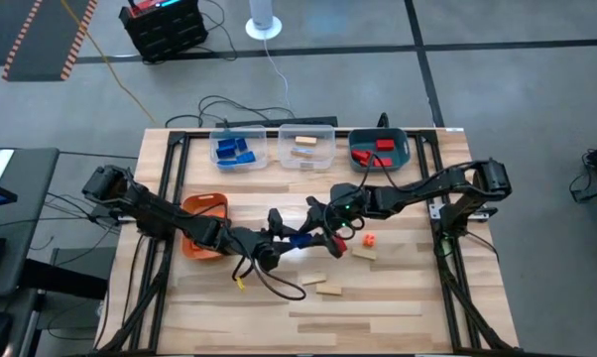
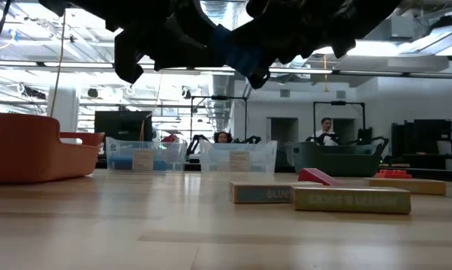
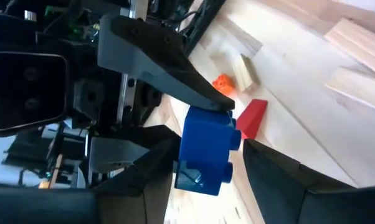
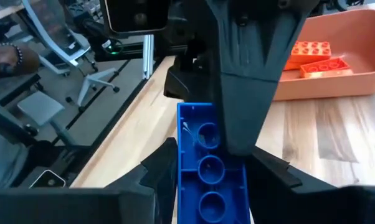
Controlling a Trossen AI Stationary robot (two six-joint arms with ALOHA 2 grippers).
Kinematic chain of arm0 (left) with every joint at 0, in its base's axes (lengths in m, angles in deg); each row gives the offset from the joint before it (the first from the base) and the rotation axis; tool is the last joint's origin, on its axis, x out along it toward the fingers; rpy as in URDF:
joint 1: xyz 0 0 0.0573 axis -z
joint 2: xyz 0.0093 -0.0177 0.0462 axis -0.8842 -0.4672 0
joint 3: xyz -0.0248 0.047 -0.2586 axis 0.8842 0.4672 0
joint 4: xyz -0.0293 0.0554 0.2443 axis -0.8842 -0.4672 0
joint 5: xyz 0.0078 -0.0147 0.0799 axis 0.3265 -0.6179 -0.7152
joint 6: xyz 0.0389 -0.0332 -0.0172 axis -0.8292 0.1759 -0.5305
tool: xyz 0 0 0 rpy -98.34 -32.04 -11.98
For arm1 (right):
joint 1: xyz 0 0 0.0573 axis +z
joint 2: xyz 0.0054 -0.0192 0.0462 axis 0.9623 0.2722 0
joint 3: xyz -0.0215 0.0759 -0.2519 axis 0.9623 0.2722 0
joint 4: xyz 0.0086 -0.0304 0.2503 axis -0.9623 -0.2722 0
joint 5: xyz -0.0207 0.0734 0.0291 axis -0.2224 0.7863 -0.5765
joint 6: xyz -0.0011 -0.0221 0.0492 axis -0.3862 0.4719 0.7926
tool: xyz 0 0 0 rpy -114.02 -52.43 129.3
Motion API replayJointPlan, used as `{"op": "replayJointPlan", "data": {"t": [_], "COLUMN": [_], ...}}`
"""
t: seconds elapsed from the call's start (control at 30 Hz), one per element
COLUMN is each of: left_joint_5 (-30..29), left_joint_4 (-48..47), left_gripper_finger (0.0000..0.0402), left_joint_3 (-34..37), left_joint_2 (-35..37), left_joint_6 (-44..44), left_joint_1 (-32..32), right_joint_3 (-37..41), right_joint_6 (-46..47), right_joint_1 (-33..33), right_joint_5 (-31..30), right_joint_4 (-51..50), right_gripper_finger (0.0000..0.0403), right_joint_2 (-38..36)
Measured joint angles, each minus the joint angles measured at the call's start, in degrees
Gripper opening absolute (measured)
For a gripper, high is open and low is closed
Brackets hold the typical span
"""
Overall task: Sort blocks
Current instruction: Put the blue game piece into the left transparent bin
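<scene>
A blue toy brick (image 1: 298,239) hangs above the table's middle between both grippers. My left gripper (image 1: 279,242) reaches it from the left and my right gripper (image 1: 320,236) from the right. In the left wrist view the blue brick (image 3: 203,152) shows its studs, and in the right wrist view the brick (image 4: 209,165) shows its hollow underside. My right gripper is shut on it; my left is still closing. On the table to its right lie a red block (image 3: 253,115), a small orange block (image 1: 369,239) and a tan block (image 1: 364,253). Two more tan blocks (image 1: 321,285) rest flat nearer the table's near edge. My left gripper is closing on the blue brick across its studded top (image 3: 235,140) and its underside. One of its fingers (image 4: 240,106) lies along the hollow underside. Its fingers come level from the table's left. The brick is clear of the table. My right gripper pinches the same brick across its two long side walls (image 4: 181,155). One of its fingers (image 3: 175,74) lies on a side wall. The fingers come level from the table's right, lying along the brick.
An orange bin (image 1: 204,226) with orange bricks stands just left of the grippers. At the far edge stand a clear bin with blue bricks (image 1: 239,149), a clear bin with tan pieces (image 1: 306,147) and a teal bin with red pieces (image 1: 380,149). Cables trail under the left arm.
</scene>
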Motion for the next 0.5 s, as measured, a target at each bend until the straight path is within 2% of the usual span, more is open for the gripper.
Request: {"op": "replayJointPlan", "data": {"t": [0.13,0.27,0.5], "left_joint_5": [0.2,0.3,0.2], "left_joint_4": [0.5,1.8,3.2], "left_gripper_finger": [0.0151,0.0089,0.0088], "left_joint_3": [0.0,0.0,0.0], "left_joint_2": [0.0,0.1,0.0], "left_joint_6": [-0.1,0.7,7.7], "left_joint_1": [0.0,0.0,-0.1], "right_joint_3": [-0.4,-0.4,-0.6], "right_joint_6": [1.3,2.0,0.2], "right_joint_1": [0.0,-0.1,-0.8], "right_joint_5": [0.0,-0.1,-1.0], "right_joint_4": [-0.1,0.7,-1.5], "right_gripper_finger": [0.0177,0.0185,0.0235], "right_joint_2": [0.0,0.0,-0.4]}}
